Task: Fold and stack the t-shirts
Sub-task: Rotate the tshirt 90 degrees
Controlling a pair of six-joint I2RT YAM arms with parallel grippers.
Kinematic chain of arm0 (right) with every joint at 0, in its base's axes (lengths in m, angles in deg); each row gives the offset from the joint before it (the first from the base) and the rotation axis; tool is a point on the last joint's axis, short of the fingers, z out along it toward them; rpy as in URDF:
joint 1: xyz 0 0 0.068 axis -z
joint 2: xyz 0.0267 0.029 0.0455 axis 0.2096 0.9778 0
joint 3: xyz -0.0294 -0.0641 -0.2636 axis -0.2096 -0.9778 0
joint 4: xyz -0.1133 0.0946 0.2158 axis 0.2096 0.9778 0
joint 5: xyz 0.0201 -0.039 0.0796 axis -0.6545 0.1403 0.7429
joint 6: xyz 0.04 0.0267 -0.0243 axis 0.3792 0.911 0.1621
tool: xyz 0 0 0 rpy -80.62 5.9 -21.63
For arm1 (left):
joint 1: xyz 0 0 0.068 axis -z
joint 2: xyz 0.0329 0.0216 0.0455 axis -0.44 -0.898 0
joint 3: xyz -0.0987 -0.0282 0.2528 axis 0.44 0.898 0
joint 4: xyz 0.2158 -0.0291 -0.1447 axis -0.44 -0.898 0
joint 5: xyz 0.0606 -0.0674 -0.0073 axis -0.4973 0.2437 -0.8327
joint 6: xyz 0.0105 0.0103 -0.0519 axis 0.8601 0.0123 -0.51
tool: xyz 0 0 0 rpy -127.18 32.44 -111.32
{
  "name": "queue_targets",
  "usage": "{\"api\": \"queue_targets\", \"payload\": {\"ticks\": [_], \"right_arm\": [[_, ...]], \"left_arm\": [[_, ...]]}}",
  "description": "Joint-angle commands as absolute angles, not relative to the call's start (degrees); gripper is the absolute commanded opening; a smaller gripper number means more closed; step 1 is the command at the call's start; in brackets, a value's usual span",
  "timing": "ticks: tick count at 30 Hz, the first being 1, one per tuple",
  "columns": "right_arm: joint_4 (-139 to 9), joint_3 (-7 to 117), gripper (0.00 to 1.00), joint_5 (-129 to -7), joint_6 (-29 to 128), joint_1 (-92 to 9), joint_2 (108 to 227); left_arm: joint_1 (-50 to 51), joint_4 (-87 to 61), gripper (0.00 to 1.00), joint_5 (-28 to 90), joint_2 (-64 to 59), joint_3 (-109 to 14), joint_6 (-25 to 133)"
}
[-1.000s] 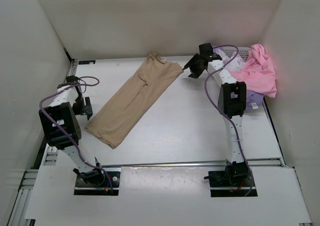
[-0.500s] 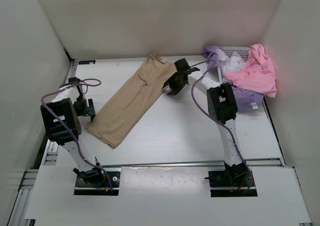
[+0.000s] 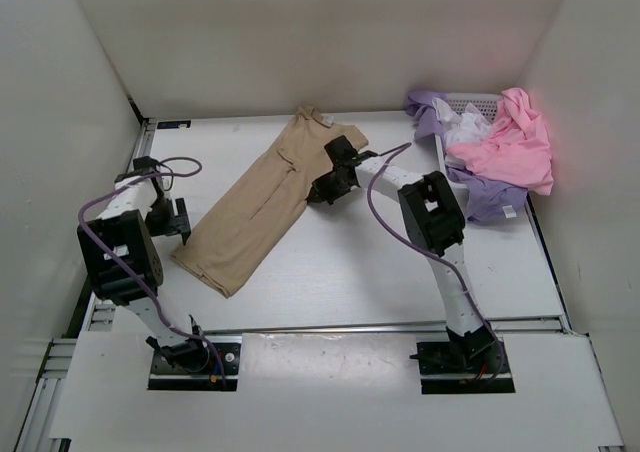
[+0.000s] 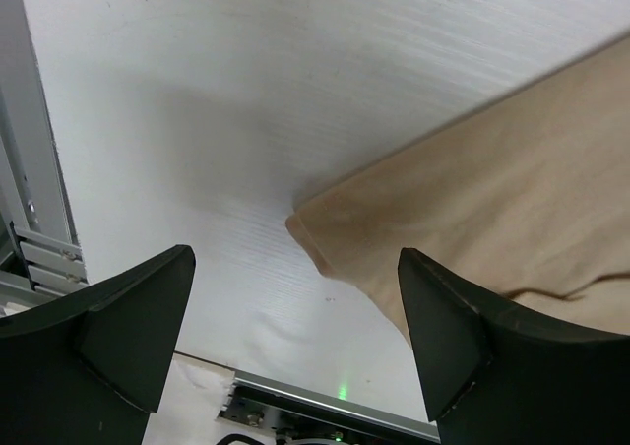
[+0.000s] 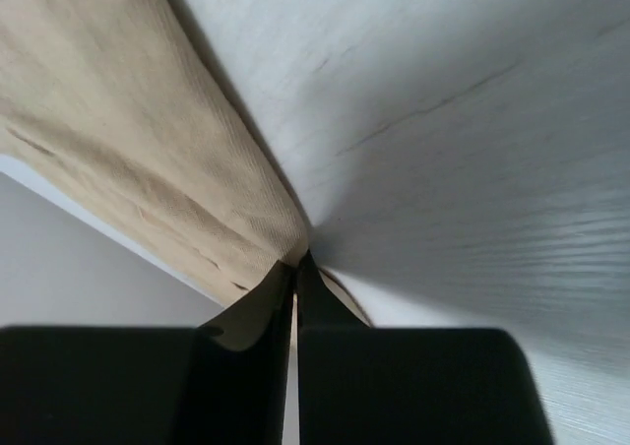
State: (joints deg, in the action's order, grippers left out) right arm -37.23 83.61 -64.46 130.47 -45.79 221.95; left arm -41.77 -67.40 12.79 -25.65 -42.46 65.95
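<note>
Nearest, the left gripper (image 3: 176, 218) hangs with its jaws spread wide just beside the near-left corner of the tan-beige shirt (image 3: 255, 207), about where it was a second ago. The shirt lies flat on the table (image 3: 380, 262), its long axis running diagonally from the hem near the left edge to the collar at the middle of the far edge. The right gripper (image 3: 316, 192) has swung in from beside the basket (image 3: 480, 99) and now pinches the shirt's right edge, mid-length, fingers closed together. In the far right corner the pink shirt (image 3: 510, 142), white shirt (image 3: 465, 127) and lavender shirt (image 3: 490, 197) lie heaped on the basket.
</note>
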Motion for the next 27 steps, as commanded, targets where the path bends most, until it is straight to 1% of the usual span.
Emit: {"api": "queue_targets", "payload": {"ticks": [1, 5, 6, 9, 10, 11, 12, 13, 14, 16, 17, 19, 20, 21, 22, 23, 24, 25, 27], "right_arm": [[-31.3, 77.5, 0.0, -68.9, 126.5, -42.9, 220.3], [-31.3, 71.6, 0.0, -67.3, 114.7, -39.3, 216.1], [-31.3, 70.4, 0.0, -65.3, 109.4, -38.2, 215.5], [-31.3, 69.2, 0.0, -59.7, 100.9, -33.1, 215.5], [-30.7, 70.6, 0.0, -57.1, 94.9, -30.2, 217.9], [-26.7, 76.1, 0.0, -53.6, 92.2, -29.0, 219.5], [-23.6, 80.0, 0.0, -53.6, 89.9, -27.8, 221.5], [-20.5, 84.3, 0.04, -53.6, 85.7, -26.4, 225.3], [-16.0, 92.2, 0.07, -53.6, 84.0, -25.8, 227.0], [-13.6, 97.1, 0.16, -53.6, 80.2, -25.8, 229.1], [-13.6, 97.6, 0.32, -52.4, 79.3, -25.8, 229.1], [-15.6, 92.3, 0.44, -52.4, 77.4, -25.8, 223.7], [-17.0, 88.7, 0.53, -52.4, 75.4, -26.5, 221.0], [-19.4, 80.8, 0.54, -55.8, 74.2, -27.6, 214.9], [-20.6, 76.6, 0.59, -57.7, 73.0, -28.3, 211.6], [-21.5, 72.4, 0.59, -59.6, 70.7, -29.2, 208.3], [-23.6, 68.2, 0.6, -61.6, 70.2, -31.2, 202.1], [-25.1, 59.6, 0.6, -63.3, 70.2, -32.5, 199.0], [-27.6, 51.8, 0.6, -65.3, 70.1, -36.2, 191.3]], "left_arm": [[-42.0, -66.8, 0.95, 16.2, -20.4, -41.6, 65.9], [-38.6, -67.3, 0.95, 16.2, -18.3, -40.9, 65.9], [-36.4, -67.9, 0.95, 16.2, -18.3, -40.4, 65.9], [-30.3, -67.9, 0.95, 13.6, -17.7, -39.8, 65.9], [-28.7, -67.9, 0.95, 13.6, -17.1, -39.8, 65.9], [-26.8, -68.5, 0.95, 12.9, -17.0, -39.8, 65.9], [-23.0, -68.5, 0.95, 12.2, -16.4, -39.8, 65.9], [-20.9, -69.0, 0.95, 11.7, -15.9, -39.8, 65.9], [-18.9, -69.0, 0.95, 11.1, -15.9, -39.8, 65.9], [-12.9, -69.7, 0.95, 10.5, -15.4, -38.6, 65.9], [-11.0, -69.7, 0.95, 10.5, -14.7, -38.0, 65.9], [-6.6, -69.7, 0.96, 11.9, -14.1, -36.9, 65.9], [-5.7, -69.7, 0.96, 13.0, -14.1, -36.9, 65.9], [-5.2, -69.7, 0.96, 15.6, -14.7, -36.9, 65.9], [-4.5, -69.7, 0.96, 17.1, -14.7, -37.6, 65.9], [-4.5, -69.7, 0.96, 18.4, -15.5, -38.3, 65.9], [-4.5, -69.1, 0.95, 19.6, -16.3, -39.1, 65.9], [-4.5, -69.1, 0.95, 21.5, -16.3, -39.9, 65.9], [-3.9, -67.9, 0.92, 23.0, -17.0, -42.4, 65.9]]}}
